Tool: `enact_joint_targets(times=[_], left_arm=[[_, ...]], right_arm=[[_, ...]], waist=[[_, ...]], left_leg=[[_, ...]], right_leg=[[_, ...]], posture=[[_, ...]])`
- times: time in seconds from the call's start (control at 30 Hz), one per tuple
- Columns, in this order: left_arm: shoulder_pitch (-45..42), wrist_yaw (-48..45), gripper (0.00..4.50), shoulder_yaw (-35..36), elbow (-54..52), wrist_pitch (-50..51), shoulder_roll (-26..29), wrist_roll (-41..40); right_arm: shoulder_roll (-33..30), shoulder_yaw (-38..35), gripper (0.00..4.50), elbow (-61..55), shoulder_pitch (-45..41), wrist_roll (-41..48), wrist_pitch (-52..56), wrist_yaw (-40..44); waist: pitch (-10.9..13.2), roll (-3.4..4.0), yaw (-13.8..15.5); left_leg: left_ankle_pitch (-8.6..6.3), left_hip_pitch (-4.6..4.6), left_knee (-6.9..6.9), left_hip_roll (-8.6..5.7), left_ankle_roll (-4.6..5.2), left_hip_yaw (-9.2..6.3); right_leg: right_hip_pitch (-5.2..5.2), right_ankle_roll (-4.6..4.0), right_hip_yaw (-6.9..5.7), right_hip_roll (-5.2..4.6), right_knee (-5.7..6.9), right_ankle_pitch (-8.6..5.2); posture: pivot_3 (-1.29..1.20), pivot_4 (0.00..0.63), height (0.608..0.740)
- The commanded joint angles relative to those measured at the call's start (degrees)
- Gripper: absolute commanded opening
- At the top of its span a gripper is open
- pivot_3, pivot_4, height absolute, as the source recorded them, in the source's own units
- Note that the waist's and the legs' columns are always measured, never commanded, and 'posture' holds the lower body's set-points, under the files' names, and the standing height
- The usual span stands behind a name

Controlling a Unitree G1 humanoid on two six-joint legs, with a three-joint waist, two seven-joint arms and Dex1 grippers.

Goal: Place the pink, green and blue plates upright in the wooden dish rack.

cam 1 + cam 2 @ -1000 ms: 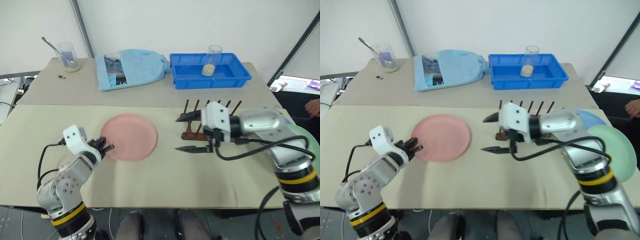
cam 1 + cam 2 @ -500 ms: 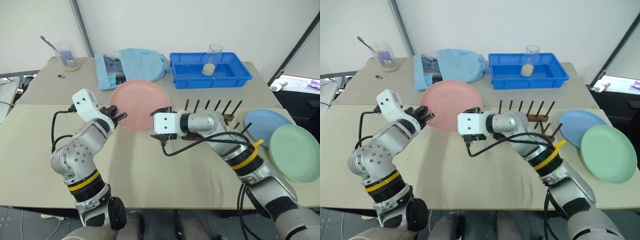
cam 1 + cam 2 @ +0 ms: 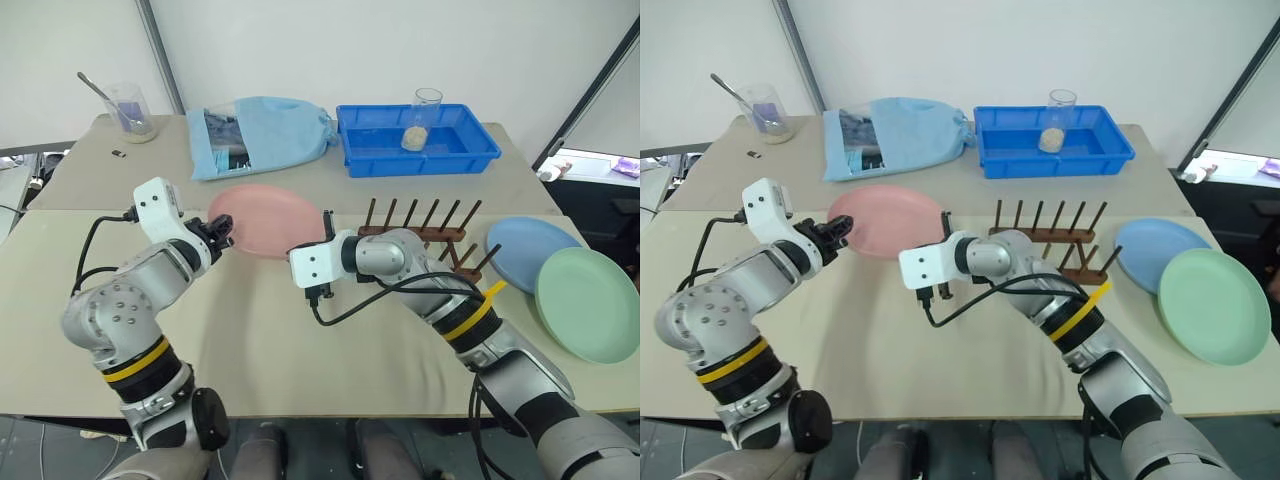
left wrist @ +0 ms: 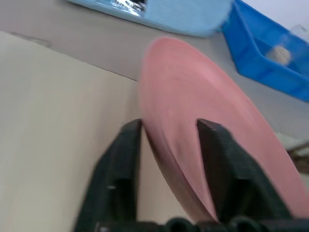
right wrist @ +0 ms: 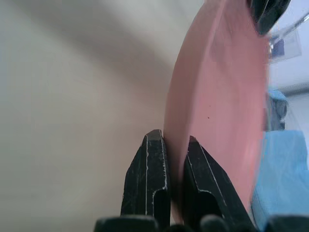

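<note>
1. A second earlier the pink plate [image 3: 268,219] had lain flat on the table [image 3: 250,330], with my left gripper [image 3: 222,232] closed at its near-left rim and my right gripper [image 3: 327,222] spread wide and off near the rack. By this moment the plate was up off the table, tilted, hanging between my two arms.

2. My right gripper had swung across and clamped down on the plate's right rim. In the right wrist view its fingers [image 5: 149,179] pinched the edge with the pink rim [image 5: 217,106] between them.

3. My left gripper had eased apart. In the left wrist view its fingers [image 4: 123,159] stood either side of the plate's edge with a gap showing, so it bracketed the rim without squeezing it.

4. I took this as a handover: the weight had passed to my right arm, the one nearer the wooden dish rack [image 3: 420,235].

5. The rack stood empty, its pegs free, just to the right of my right hand.

6. The blue plate [image 3: 530,250] and the green plate [image 3: 590,300] lay flat on the far right of the table, the green overlapping the blue's edge, both untouched.

7. By my judgement the job was barely begun: none of the three plates was racked, and the left hand had to back away before the right could carry the pink one across.
</note>
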Motion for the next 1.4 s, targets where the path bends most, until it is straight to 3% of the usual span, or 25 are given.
enact_joint_targets(times=[0.03,0.1,0.27,0.43,0.57,0.77,0.83,0.97,1.4], left_arm=[[0.99,-11.74,3.77,4.11,0.41,5.22,11.72,-8.58],[3.06,-19.58,4.48,5.51,1.66,4.88,19.50,-12.25],[13.51,-38.46,4.48,6.07,4.09,-7.13,33.75,-13.49],[20.14,-49.57,4.48,-3.03,-0.43,-26.82,36.95,-6.02],[21.02,-55.02,4.48,-14.90,-2.24,-41.83,38.34,3.65],[9.22,-55.06,4.48,-30.66,-2.65,-52.46,28.64,8.55],[8.41,-56.10,4.48,-32.00,-2.62,-53.19,27.92,8.41],[5.81,-60.80,4.48,-38.13,-1.91,-54.57,26.40,8.53],[0.46,-64.75,4.48,-40.77,0.96,-54.68,22.19,6.75]], right_arm=[[0.39,-2.28,0.00,0.74,-1.18,-1.15,-2.02,-2.84],[1.14,-2.66,0.00,1.73,-1.33,-1.38,-2.65,-4.31],[5.60,-8.08,0.00,1.86,-1.47,4.05,-0.19,-7.12],[11.84,-20.84,0.00,-9.24,-0.82,20.79,14.99,-5.09],[10.50,-29.97,0.00,-19.81,-0.60,33.35,28.77,-3.66],[-5.13,-49.37,0.00,-35.57,4.12,53.14,53.16,-2.60],[-7.94,-52.14,0.00,-37.58,5.01,57.29,57.37,-3.77],[-15.26,-65.18,0.00,-39.07,9.55,63.95,66.51,-7.85],[-21.15,-78.48,0.00,-36.93,21.92,76.95,74.72,-13.52]], waist=[[0.04,-0.05,-0.55],[0.05,-0.08,-1.21],[0.06,-0.10,-2.01],[0.08,-0.14,-1.09],[0.08,-0.13,0.18],[0.08,-0.15,2.07],[0.08,-0.15,1.57],[0.08,-0.14,0.54],[0.09,-0.12,-0.17]], left_leg=[[0.01,-0.04,-0.01,0.01,-0.01,0.00],[0.01,-0.01,-0.12,0.01,-0.04,-0.04],[0.08,0.01,-0.56,0.01,-0.15,-0.01],[0.27,-0.21,-0.79,0.02,-0.47,0.00],[0.27,-0.19,-0.79,0.03,-0.48,0.01],[0.29,-0.33,-0.76,0.00,-0.45,0.31],[0.29,-0.41,-0.75,0.03,-0.43,0.33],[0.15,-0.38,-0.79,0.16,-0.19,0.32],[0.36,-0.40,-0.62,0.03,0.15,0.32]], right_leg=[[-0.05,0.00,0.00,0.01,0.00,0.00],[-0.13,-0.05,0.01,0.01,0.10,-0.03],[-0.44,-0.26,0.03,-0.02,0.21,-0.15],[-0.94,-0.48,-0.01,-0.09,0.64,-0.27],[-0.92,-0.54,-0.07,-0.16,0.68,-0.28],[-0.89,-0.50,-0.09,-0.22,0.48,-0.28],[-0.89,-0.43,-0.05,-0.15,0.34,-0.26],[-0.91,-0.43,0.04,0.08,0.31,-0.30],[-0.83,0.20,0.21,0.04,0.27,-0.36]], posture=[[0.00,0.150,0.740],[0.00,0.150,0.740],[0.00,0.150,0.740],[0.00,0.150,0.740],[0.00,0.150,0.740],[0.00,0.150,0.740],[0.00,0.150,0.740],[0.00,0.150,0.740],[0.00,0.150,0.740]])
